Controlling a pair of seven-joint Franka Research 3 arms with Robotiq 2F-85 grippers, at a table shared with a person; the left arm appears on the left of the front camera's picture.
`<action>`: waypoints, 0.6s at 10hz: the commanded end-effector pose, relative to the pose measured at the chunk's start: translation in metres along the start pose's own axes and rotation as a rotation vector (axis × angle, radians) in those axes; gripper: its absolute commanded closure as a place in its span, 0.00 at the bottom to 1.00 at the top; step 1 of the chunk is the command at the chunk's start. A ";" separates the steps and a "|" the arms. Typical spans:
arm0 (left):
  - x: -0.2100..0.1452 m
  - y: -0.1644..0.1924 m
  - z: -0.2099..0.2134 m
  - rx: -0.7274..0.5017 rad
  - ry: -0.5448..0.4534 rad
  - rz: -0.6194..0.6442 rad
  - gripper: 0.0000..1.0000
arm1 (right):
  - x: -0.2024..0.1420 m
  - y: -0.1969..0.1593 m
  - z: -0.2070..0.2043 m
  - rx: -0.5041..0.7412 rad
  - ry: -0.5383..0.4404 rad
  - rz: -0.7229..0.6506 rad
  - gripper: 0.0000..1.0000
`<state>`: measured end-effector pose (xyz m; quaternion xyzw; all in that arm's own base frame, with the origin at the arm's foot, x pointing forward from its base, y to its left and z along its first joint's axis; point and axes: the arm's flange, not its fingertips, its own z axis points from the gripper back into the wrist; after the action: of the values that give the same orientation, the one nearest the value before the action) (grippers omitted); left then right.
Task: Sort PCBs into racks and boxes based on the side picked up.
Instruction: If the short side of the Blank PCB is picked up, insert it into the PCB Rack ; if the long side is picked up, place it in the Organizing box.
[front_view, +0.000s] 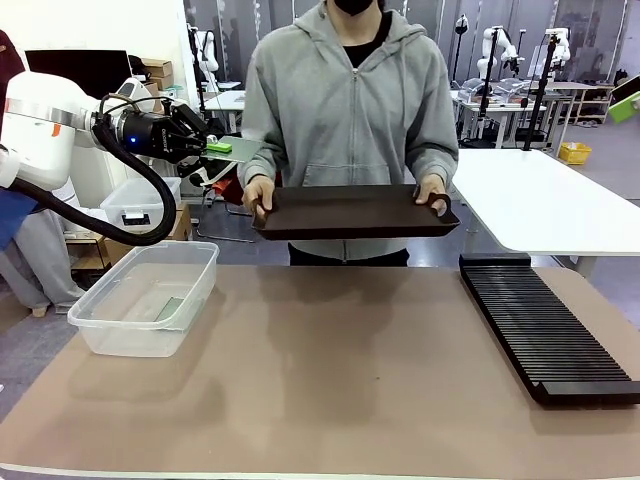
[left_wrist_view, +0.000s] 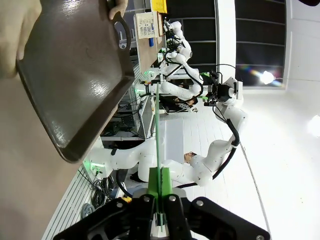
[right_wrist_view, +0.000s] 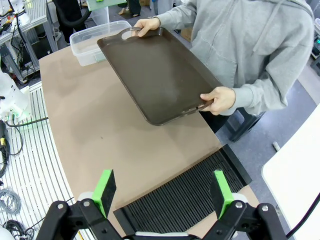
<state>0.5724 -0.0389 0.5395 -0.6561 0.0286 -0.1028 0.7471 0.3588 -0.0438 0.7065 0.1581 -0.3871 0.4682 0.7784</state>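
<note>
My left gripper (front_view: 213, 148) is raised at the far left, above the clear tub (front_view: 145, 296), and is shut on a green PCB (front_view: 238, 149) held flat. In the left wrist view that PCB (left_wrist_view: 158, 150) shows edge-on as a thin green line rising from my shut fingers (left_wrist_view: 145, 207). A second PCB (front_view: 168, 308) lies flat on the tub's floor. The long black rack (front_view: 545, 332) lies on the table's right side. My right gripper (right_wrist_view: 164, 192) hangs open above the rack (right_wrist_view: 185, 197), its green pads (right_wrist_view: 105, 185) wide apart with nothing between them.
A person in a grey hoodie stands at the far side, holding a wide dark brown tray (front_view: 350, 212) in both hands above the table's far edge. The tray (left_wrist_view: 75, 75) is close to my left gripper. A white table (front_view: 550, 205) stands at the back right.
</note>
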 end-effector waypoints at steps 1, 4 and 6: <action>-0.004 -0.008 0.010 0.066 -0.002 -0.006 0.97 | 0.000 0.001 -0.002 0.017 -0.011 0.007 0.00; -0.018 -0.025 0.044 0.413 0.033 -0.091 0.97 | 0.000 0.001 -0.002 0.017 -0.011 0.007 0.00; -0.024 -0.021 0.053 0.662 0.063 -0.166 0.97 | 0.000 0.001 -0.002 0.017 -0.011 0.007 0.00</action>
<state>0.5591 0.0200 0.5777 -0.4304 -0.0060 -0.1715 0.8862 0.3588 -0.0439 0.7065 0.1581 -0.3871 0.4681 0.7785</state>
